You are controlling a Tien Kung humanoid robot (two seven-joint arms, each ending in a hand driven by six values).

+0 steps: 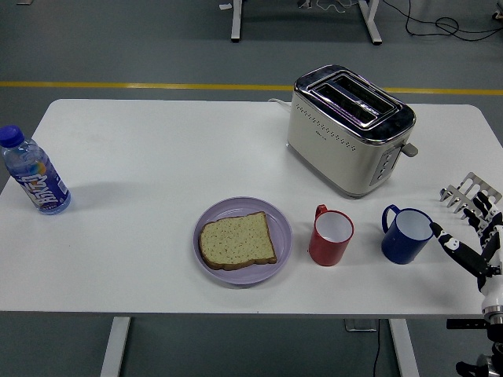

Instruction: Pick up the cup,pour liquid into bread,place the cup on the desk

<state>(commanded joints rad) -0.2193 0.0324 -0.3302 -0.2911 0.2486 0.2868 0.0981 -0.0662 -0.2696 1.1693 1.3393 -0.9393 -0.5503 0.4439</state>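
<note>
Grey floor fills the background, with a yellow line (157,85) painted across it just past the far edge of the white table (157,149), plus some table legs and black cables up at 12 to 1 o'clock. Table top is plain white and matte, its own legs showing below the near edge.

Labels first: the water bottle (34,173) out at 9 o'clock has a blue cap and a blue wrapper with white lettering, but it's too small to read. The cream and chrome toaster (349,129) at 1 o'clock has a small brand mark on its side, also unreadable. It has two slots on top and a lever on the right end.

Near the middle sits a lilac plate (243,240) with one slice of brown bread (236,240) lying flat on it. Just to the right, at about 4 o'clock, is a red mug (331,236), white inside, handle pointing to the far left. Next to that is the blue cup (408,234), upright on the table, handle on its left side.

The right hand (471,228) comes in from the right edge at 4 o'clock, fingers spread open and holding nothing. Its thumb tip is right at the blue cup's right rim; hard to say if it actually touches.
</note>
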